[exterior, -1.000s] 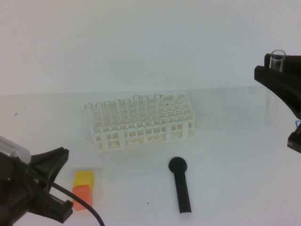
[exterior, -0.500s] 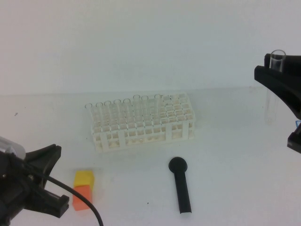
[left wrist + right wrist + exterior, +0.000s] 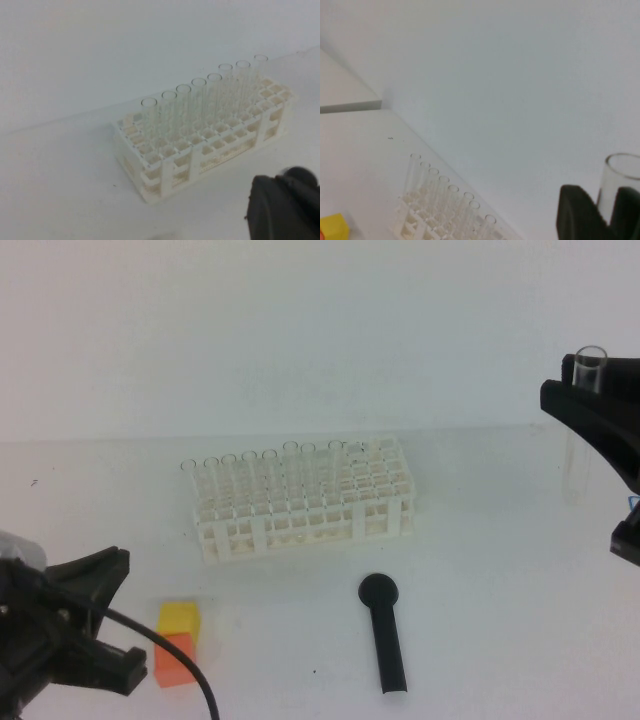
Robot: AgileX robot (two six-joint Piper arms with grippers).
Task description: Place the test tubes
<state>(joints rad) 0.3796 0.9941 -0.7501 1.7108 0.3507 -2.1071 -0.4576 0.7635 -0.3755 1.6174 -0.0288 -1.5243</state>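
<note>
While the white rack [image 3: 300, 508] stands about mid-table in the high view, a little nearer the far edge, a row of clear tubes [image 3: 249, 475] stands upright toward its near side. The left gripper [image 3: 124, 618] sits low by the near-left corner, its black jaws closed together with nothing between them, and a dark cable [image 3: 195, 688] loops beside it. Just beside those jaws, a yellow block [image 3: 179, 618] touches an orange block [image 3: 174, 659], the orange one closer to the near edge. A black tool [image 3: 386, 638] with a round head lies flat between the rack and the near edge. By the right edge, the right gripper [image 3: 583, 405] holds its jaws pinched on a single test tube [image 3: 577, 468], which stands upright with its open mouth above the jaws; whether its lower end touches the table cannot be told.

From the left wrist view, the rack shows cornerwise with eight tubes in one line toward its near side, and a black part of the left gripper fills one corner.

From the right wrist view, the test tube's rim rises between two black fingers [image 3: 576, 214], with the rack's row of tubes and the yellow block beyond.
</note>
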